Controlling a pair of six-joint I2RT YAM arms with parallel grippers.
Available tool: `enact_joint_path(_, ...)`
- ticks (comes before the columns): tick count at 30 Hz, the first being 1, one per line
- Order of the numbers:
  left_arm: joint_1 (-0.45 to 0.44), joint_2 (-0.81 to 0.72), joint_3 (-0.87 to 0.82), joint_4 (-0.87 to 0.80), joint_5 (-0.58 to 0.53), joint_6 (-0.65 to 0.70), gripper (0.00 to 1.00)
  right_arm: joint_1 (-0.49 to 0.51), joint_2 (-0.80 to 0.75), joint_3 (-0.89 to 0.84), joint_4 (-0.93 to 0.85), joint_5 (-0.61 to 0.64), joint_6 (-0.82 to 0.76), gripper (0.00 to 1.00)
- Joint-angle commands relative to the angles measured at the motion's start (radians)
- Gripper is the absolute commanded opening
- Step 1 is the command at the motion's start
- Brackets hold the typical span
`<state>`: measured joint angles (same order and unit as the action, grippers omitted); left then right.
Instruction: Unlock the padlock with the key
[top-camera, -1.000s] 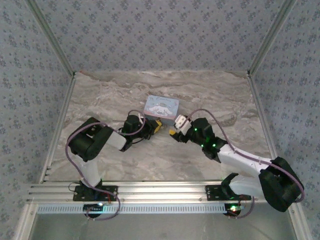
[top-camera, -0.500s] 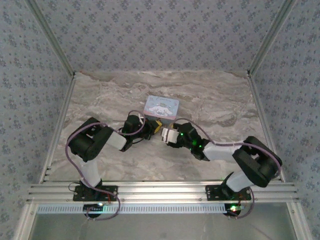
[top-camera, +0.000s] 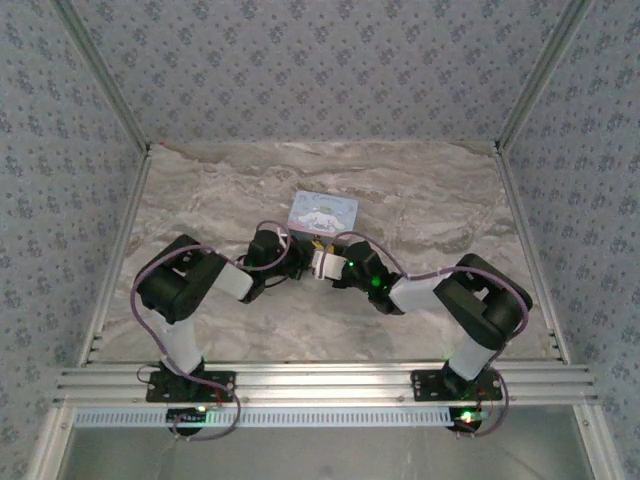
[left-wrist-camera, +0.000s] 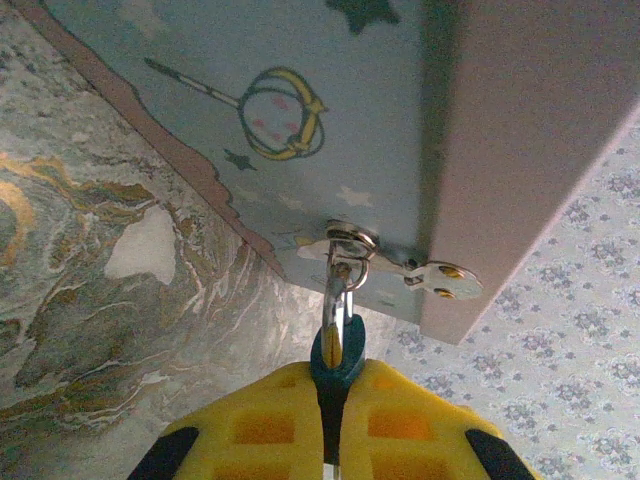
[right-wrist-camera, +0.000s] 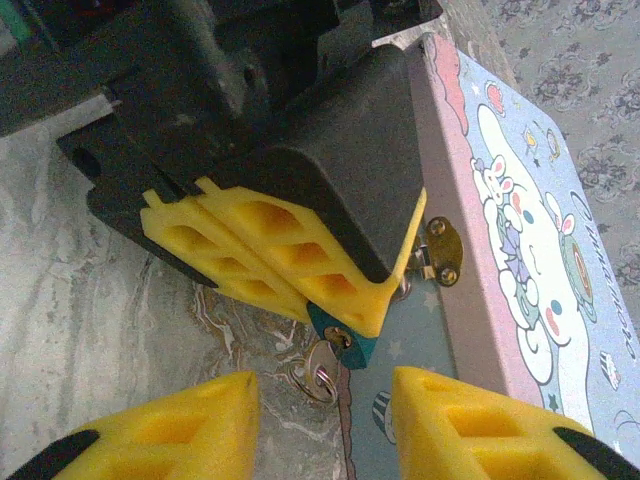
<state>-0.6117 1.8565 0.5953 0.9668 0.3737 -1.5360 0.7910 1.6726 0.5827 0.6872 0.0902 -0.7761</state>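
Marble bench (top-camera: 430, 200) spreads wide on every side of the work, with patterned walls and metal frame posts well apart from both arms at the left, right and far edges. All the crowding is in the middle. A pale blue cartoon tin (top-camera: 323, 212) sits there, and both arms reach in to its near face, tips almost meeting just in front of it.

The left gripper (left-wrist-camera: 335, 390) has its yellow fingers pressed together on the padlock (left-wrist-camera: 337, 350), pinching the blue body edge-on. The silvery shackle (left-wrist-camera: 338, 295) rises from those fingers and passes through the ring of the tin's hasp (left-wrist-camera: 350, 240), so the lock hangs off the tin's side, close under the pink lid edge. Its long axis runs from the hasp straight back into the left fingers, shackle towards the tin.

From the right wrist, the right gripper (right-wrist-camera: 322, 400) is partly open and closing, with nothing yet held between its fingers. The padlock's lower end pokes out below the left fingers and faces that gap. The key (right-wrist-camera: 318, 378) sits right against that lower end, ring head towards the right gripper, with neither right finger touching it. Whether it is seated in the keyhole I can't tell. The bulky black body of the left gripper and the tin's wall hem the lock in on two sides.
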Motion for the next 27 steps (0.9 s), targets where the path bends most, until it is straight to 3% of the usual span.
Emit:
enact_joint_path(1, -0.008, -0.023, 0.019, -0.004, 0.007, -0.008, 0.0, 0.007, 0.022, 0.029, 0.041, 0.022, 0.003, 0.35)
enact_joint_path(27, -0.014, -0.005, 0.029, 0.009, 0.022, -0.017, 0.0, 0.013, 0.067, 0.047, 0.095, 0.093, 0.088, 0.01)
